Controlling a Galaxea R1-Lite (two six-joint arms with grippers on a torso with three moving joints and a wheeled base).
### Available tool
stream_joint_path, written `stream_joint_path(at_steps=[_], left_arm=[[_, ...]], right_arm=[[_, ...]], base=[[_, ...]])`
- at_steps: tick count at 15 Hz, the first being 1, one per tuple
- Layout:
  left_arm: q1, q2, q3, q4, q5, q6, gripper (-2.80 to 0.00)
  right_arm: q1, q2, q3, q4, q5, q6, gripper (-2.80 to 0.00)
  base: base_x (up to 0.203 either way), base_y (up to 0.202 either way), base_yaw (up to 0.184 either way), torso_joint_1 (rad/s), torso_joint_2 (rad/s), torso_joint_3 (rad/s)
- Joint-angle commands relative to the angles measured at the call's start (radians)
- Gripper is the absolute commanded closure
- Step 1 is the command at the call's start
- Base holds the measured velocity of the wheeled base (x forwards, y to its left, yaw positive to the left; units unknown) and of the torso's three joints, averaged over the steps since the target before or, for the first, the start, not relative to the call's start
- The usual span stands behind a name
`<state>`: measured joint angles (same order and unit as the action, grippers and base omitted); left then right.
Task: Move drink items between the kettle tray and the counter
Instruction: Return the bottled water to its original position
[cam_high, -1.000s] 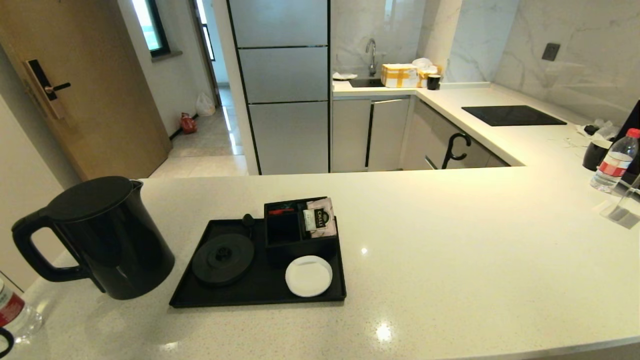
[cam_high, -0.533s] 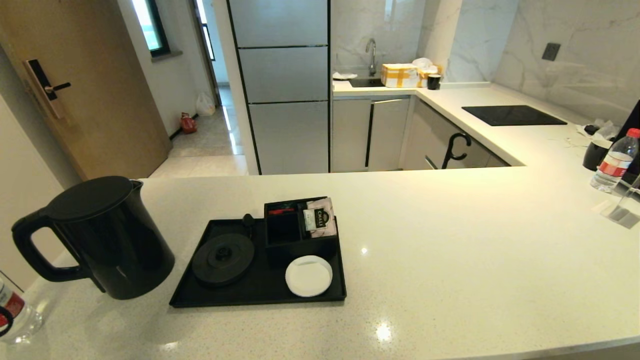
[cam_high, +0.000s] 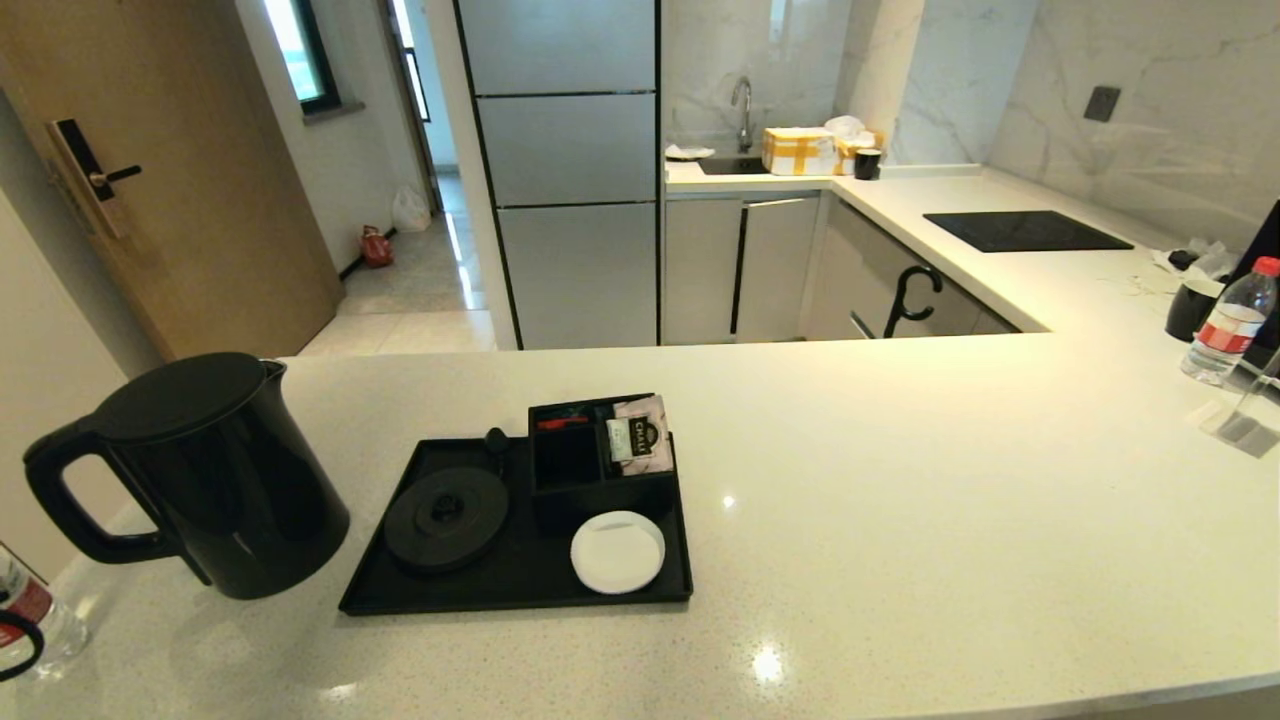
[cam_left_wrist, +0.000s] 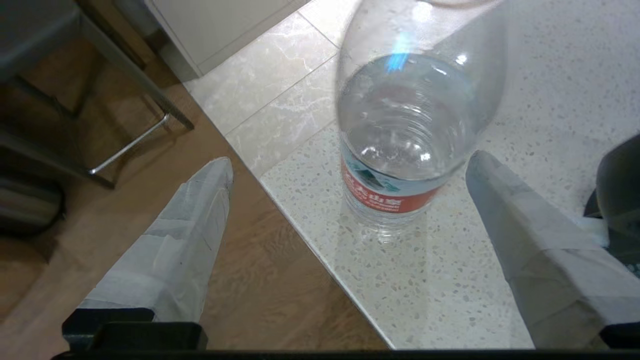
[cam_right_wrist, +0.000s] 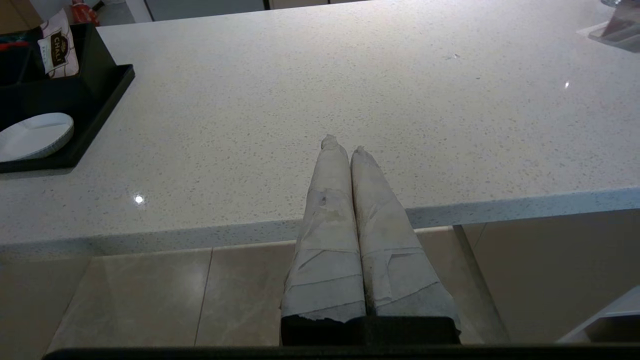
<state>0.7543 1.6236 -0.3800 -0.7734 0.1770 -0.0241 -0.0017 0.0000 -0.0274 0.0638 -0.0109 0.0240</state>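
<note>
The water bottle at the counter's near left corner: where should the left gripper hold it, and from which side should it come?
Grip the water bottle on its round body near the red label, coming level from the counter's edge side. It stands upright by the corner, and the open left gripper already has a finger on each side, so closing there looks safest.

**Black drinkware on a pale speckled surface**

A matte black kettle (cam_high: 215, 475) stands on an off-white, finely speckled glossy surface (cam_high: 900, 520). The tray (cam_high: 520, 585) is black, with a black round base (cam_high: 446, 518), black divided box (cam_high: 590, 470) and white coaster (cam_high: 617, 551). The tea sachet (cam_high: 640, 435) is pinkish with a black label. The clear bottle (cam_left_wrist: 405, 150) has a red label band. Pale grey wrapping covers the gripper fingers (cam_left_wrist: 195, 220).
</note>
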Motion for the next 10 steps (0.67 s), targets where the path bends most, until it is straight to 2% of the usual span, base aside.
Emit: stream_joint_path(at_steps=[1, 7, 9, 10], left_arm=[[-0.017, 0.021, 0.018, -0.035, 0.003, 0.005, -2.8], [-0.038, 0.121, 0.032, -0.168, 0.001, 0.007, -2.8], [-0.038, 0.191, 0.029, -0.267, 0.003, 0.011, -2.8], [-0.038, 0.194, 0.029, -0.274, 0.004, 0.012, -2.8]], right_arm=[[0.0, 0.0, 0.0, 0.001, 0.0, 0.001, 0.0], [0.0, 0.001, 0.0, 0.001, 0.0, 0.001, 0.0], [0.0, 0.002, 0.0, 0.001, 0.0, 0.001, 0.0], [0.0, 0.002, 0.0, 0.001, 0.0, 0.001, 0.0]], base=[[0.0, 0.0, 0.0, 0.0, 0.0, 0.0], [0.0, 0.0, 0.0, 0.0, 0.0, 0.0], [0.0, 0.0, 0.0, 0.0, 0.0, 0.0], [0.0, 0.0, 0.0, 0.0, 0.0, 0.0]])
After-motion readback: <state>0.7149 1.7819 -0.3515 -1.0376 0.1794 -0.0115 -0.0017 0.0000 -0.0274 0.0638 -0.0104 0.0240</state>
